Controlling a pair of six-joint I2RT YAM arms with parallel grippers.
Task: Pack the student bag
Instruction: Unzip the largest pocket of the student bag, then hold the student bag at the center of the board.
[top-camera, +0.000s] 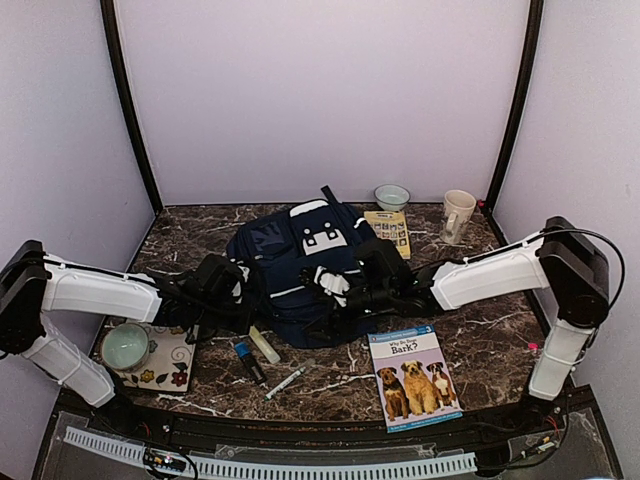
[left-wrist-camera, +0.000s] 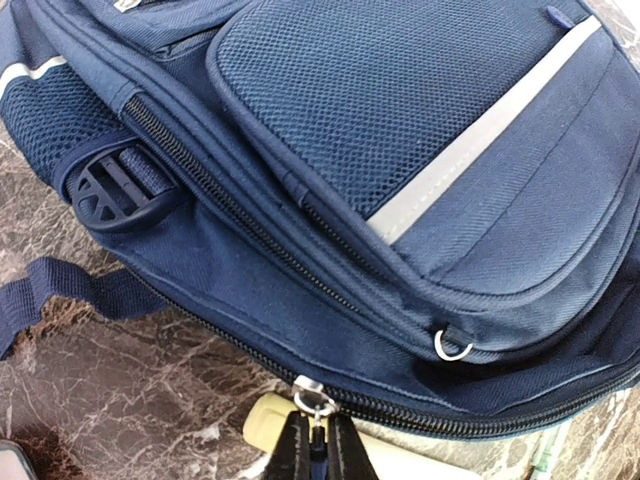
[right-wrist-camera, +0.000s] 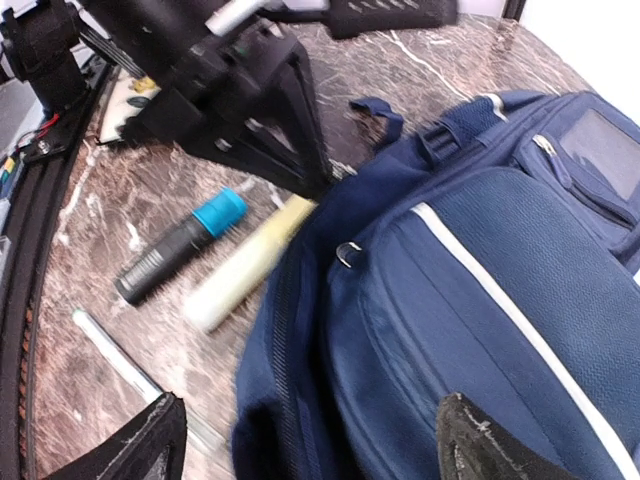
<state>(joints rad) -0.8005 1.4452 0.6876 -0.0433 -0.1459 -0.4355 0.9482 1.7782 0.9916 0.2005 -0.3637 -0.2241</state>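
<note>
From above and behind, I saw the whole worktop (top-camera: 330, 388); both wrist cameras looked closely at the student bag (left-wrist-camera: 400, 120) from opposite sides.

You are looking at a large navy blue cloth backpack (top-camera: 290, 290) showing a matt weave and coarse mesh; its small silver metal zipper pull (left-wrist-camera: 315, 403) is glinting, its black plastic buckle (left-wrist-camera: 110, 190) is looking dull, and the dark brown marble-patterned tabletop (top-camera: 480, 330) is gleaming smooth.
</note>
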